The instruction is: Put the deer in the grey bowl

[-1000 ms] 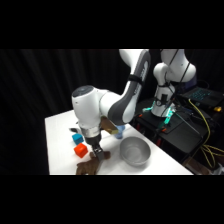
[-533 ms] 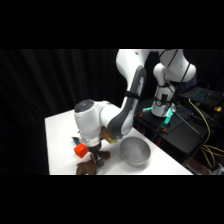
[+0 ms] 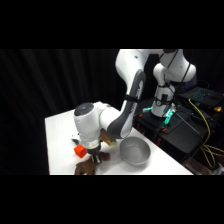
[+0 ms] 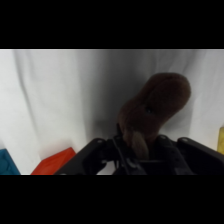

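The deer (image 4: pixel 157 102), a dark brown soft toy, lies on the white table and fills the middle of the wrist view. Its near end sits between the fingers of my gripper (image 4: pixel 140 146), which is closing on it. In the side view the gripper (image 3: pixel 95 159) is down at the table's front edge, right over the deer (image 3: pixel 85 168), which is partly hidden by it. The grey bowl (image 3: pixel 135 150) stands empty to the right of the gripper, about a hand's width away.
An orange-red cube (image 3: pixel 79 150) lies just left of the gripper, also seen as a red cube (image 4: pixel 52 162) in the wrist view. A teal piece (image 4: pixel 6 162) and a yellow piece (image 4: pixel 220 137) show at the wrist view's edges. The table's front edge is close.
The arm has folded down and the gripper has dropped onto the deer at the table's front. The bowl and the cube have not moved.
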Motion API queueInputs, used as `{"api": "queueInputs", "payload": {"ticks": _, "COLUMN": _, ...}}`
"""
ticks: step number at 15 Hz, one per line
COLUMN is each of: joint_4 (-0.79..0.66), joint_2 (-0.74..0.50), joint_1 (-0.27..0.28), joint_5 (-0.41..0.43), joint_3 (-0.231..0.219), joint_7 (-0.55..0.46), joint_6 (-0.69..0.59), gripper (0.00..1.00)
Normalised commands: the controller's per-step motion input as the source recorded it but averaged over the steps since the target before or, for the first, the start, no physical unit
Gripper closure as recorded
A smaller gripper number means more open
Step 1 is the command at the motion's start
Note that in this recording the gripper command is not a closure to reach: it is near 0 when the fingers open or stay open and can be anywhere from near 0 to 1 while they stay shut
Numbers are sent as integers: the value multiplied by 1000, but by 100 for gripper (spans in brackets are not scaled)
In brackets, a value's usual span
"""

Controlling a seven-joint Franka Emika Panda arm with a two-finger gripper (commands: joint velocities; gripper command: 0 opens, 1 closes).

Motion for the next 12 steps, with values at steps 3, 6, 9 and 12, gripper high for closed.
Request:
{"api": "queueInputs", "payload": {"ticks": 3, "joint_4": -174, "joint_2": -300, "joint_1": 114, "joint_5": -127, "joint_3": -123, "joint_7": 105, "joint_6": -69, "gripper": 57}}
{"api": "queueInputs", "payload": {"ticks": 6, "joint_4": -212, "joint_2": -360, "joint_1": 88, "joint_5": -139, "joint_3": -100, "joint_7": 91, "joint_6": -140, "gripper": 58}}
{"api": "queueInputs", "payload": {"ticks": 9, "joint_4": -358, "joint_2": -548, "joint_1": 28, "joint_5": -97, "joint_3": -34, "joint_7": 44, "joint_6": -235, "gripper": 57}}
{"api": "queueInputs", "payload": {"ticks": 12, "joint_4": -566, "joint_2": -755, "joint_1": -26, "joint_5": -52, "joint_3": 37, "joint_7": 4, "joint_6": -228, "gripper": 58}}
